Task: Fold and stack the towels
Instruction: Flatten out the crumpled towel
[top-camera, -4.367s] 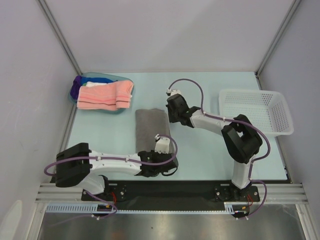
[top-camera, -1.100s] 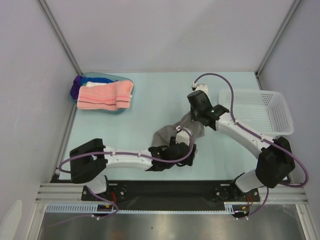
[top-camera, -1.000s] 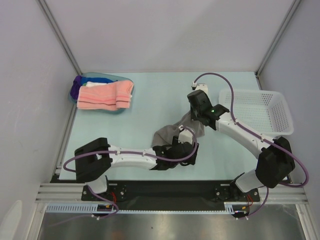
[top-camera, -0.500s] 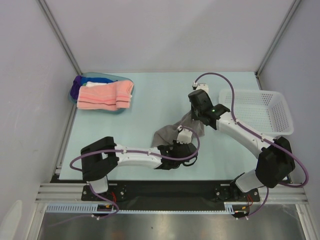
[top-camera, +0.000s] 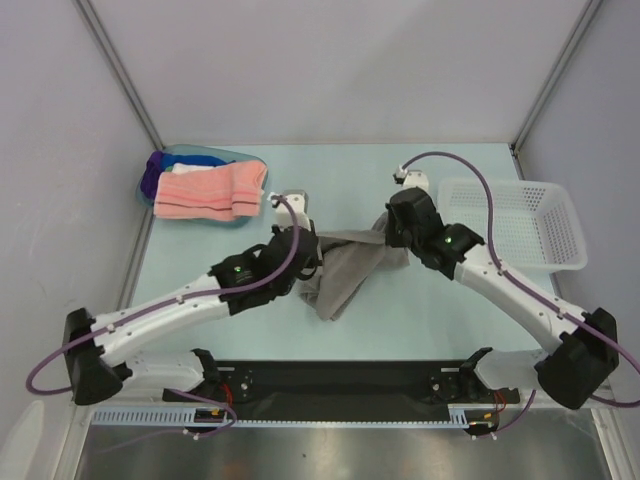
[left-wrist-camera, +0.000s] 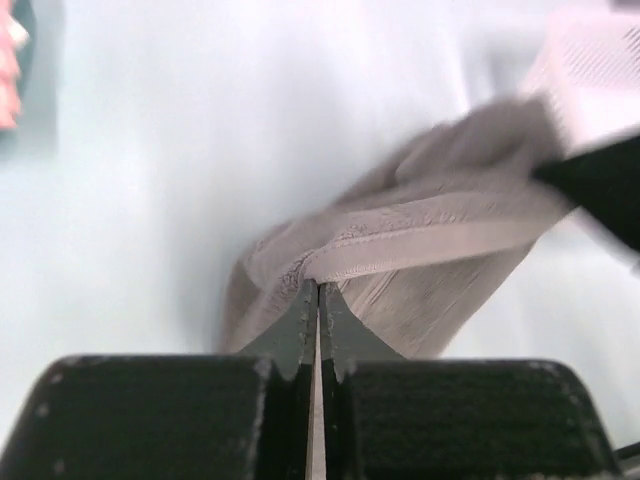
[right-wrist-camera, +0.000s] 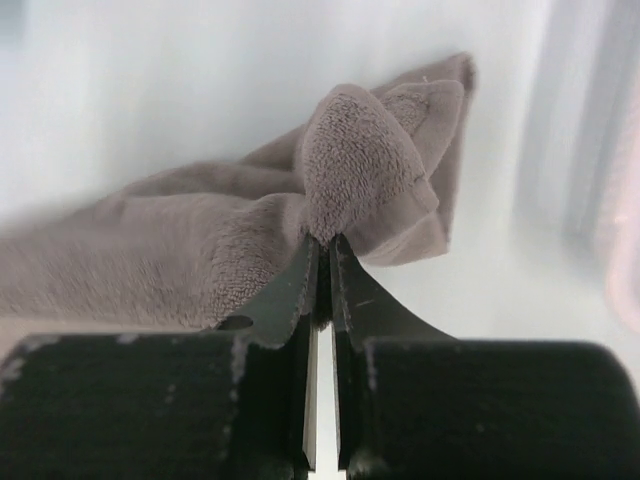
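Grey towel (top-camera: 340, 280) is slung between both arms over the table (top-camera: 200, 255), middle sagging. Left gripper (left-wrist-camera: 318, 292) jaws pinch its hemmed edge; right gripper (right-wrist-camera: 322, 248) jaws pinch a bunched corner. Cloth looks soft, light and limp, so corners likely hold best.

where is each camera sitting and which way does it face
Top external: above, behind the bases, looking down; both arms show, left gripper and right gripper pinching the grey towel.
Left wrist: on the left arm, facing along its shut fingers at the towel's hem.
Right wrist: on the right arm, facing along its shut fingers at a bunched corner.
All three share the grey towel.
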